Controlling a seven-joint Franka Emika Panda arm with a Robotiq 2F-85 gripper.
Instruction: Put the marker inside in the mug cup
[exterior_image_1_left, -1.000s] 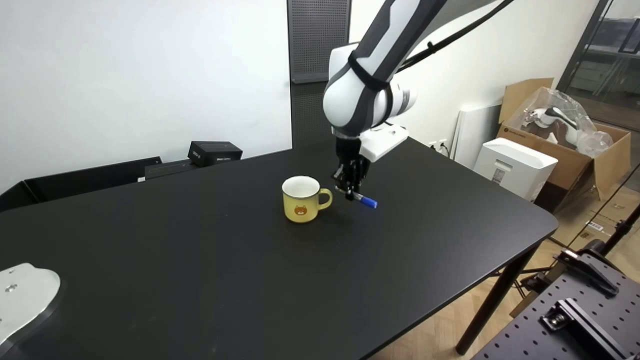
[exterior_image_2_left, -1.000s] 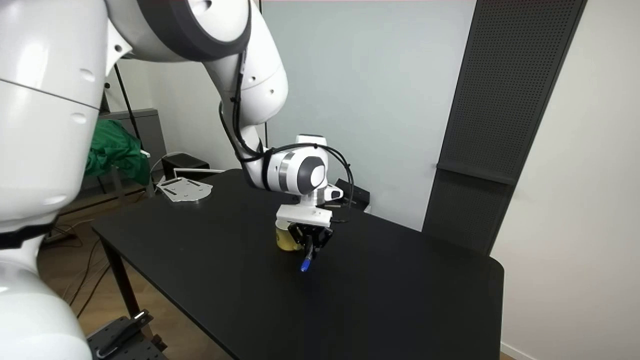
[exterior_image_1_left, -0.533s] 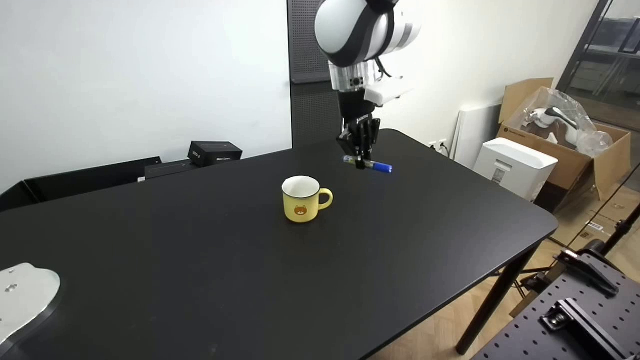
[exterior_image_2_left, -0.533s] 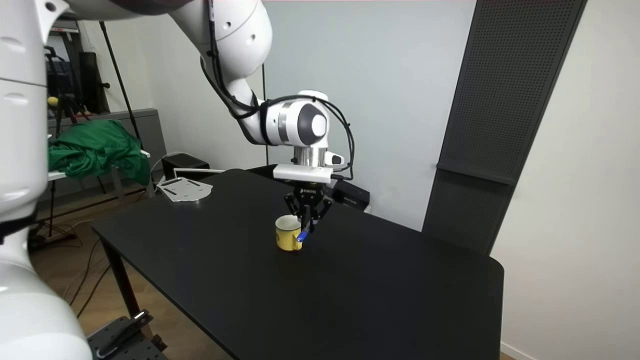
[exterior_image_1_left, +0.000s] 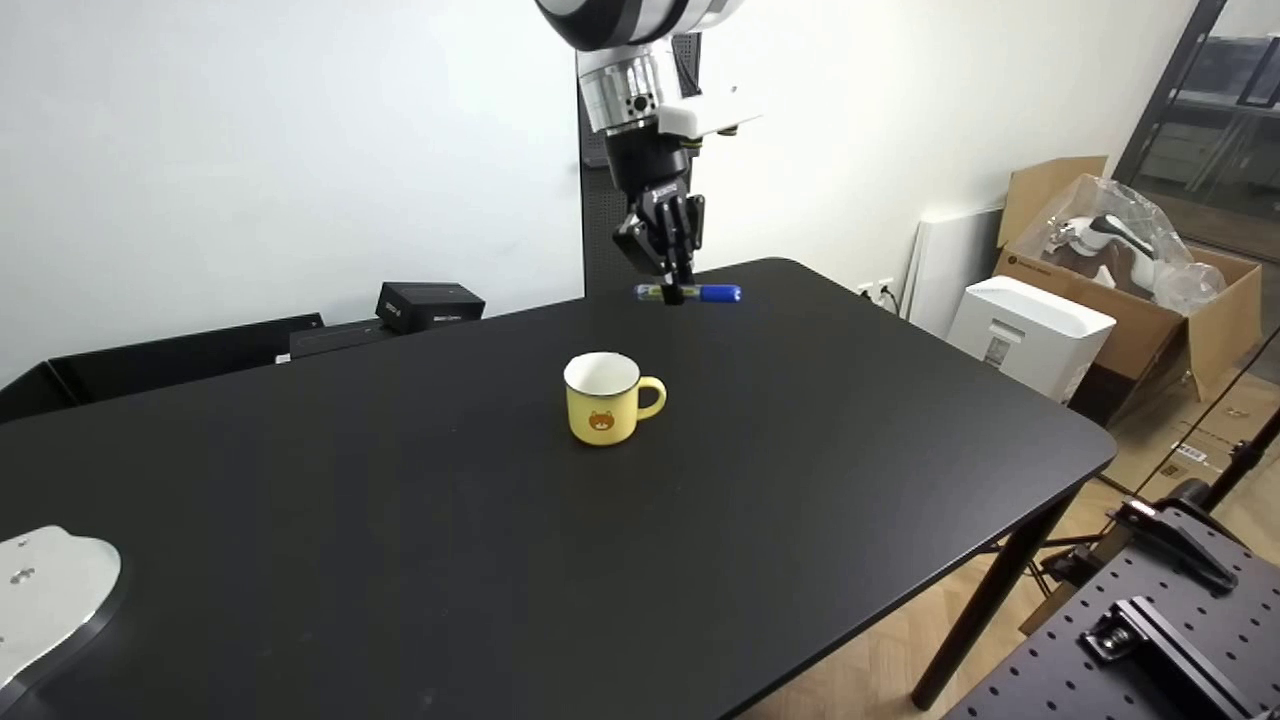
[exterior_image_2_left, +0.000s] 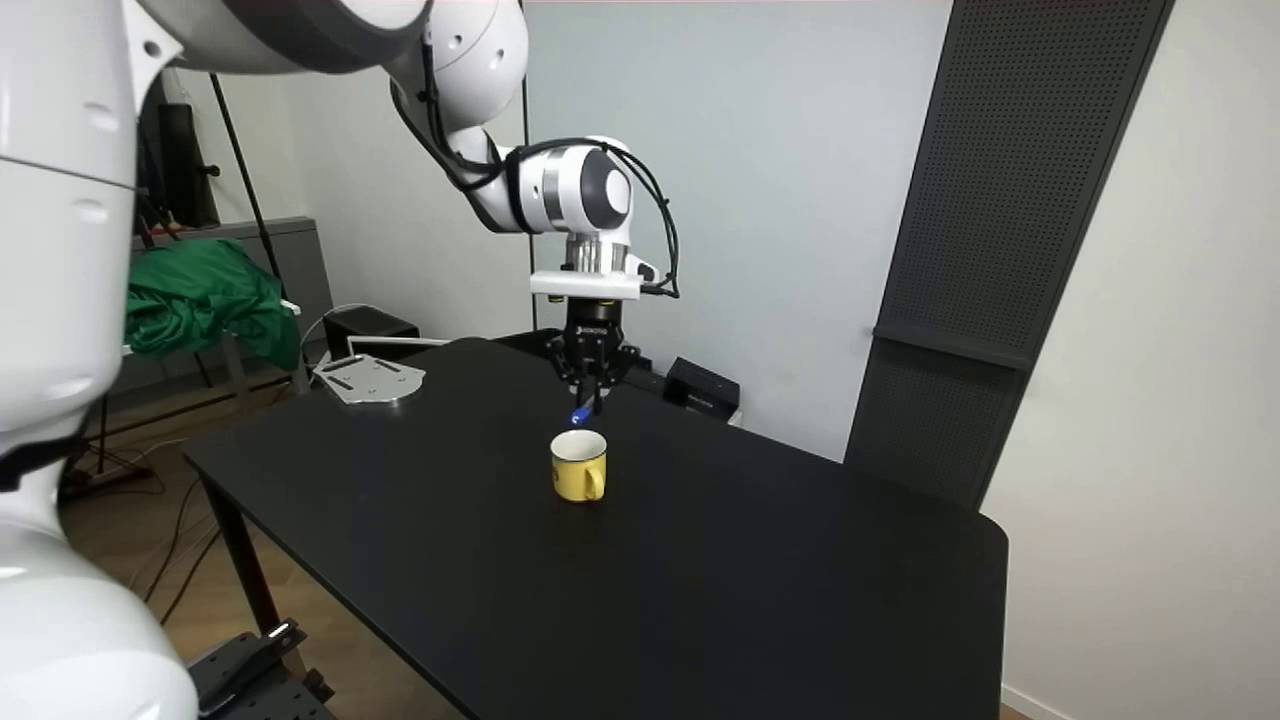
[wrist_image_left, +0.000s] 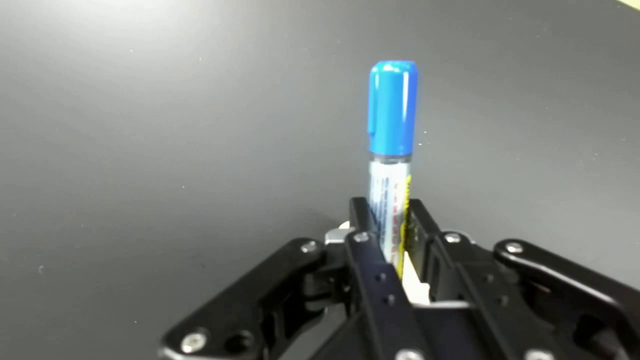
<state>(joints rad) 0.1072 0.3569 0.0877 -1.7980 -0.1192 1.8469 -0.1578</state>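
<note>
The yellow mug cup stands upright on the black table, its white inside facing up and its handle to the right; it also shows in an exterior view. My gripper is shut on the marker, which has a blue cap and a whitish labelled body. It holds the marker roughly level, above the table on the handle side of the mug, apart from it. In the wrist view the marker sits between the fingertips, cap pointing away; its rear end is hidden by the fingers. A pale yellow sliver shows at the top right corner.
A black box stands at the table's back edge. A silver metal plate lies at a far end of the table. A wall rises behind the table. A white box and an open cardboard box stand beyond the table.
My gripper has risen from beside the mug's handle, carrying the marker. The marker has gone from tilted to nearly level. The mug has not moved.
</note>
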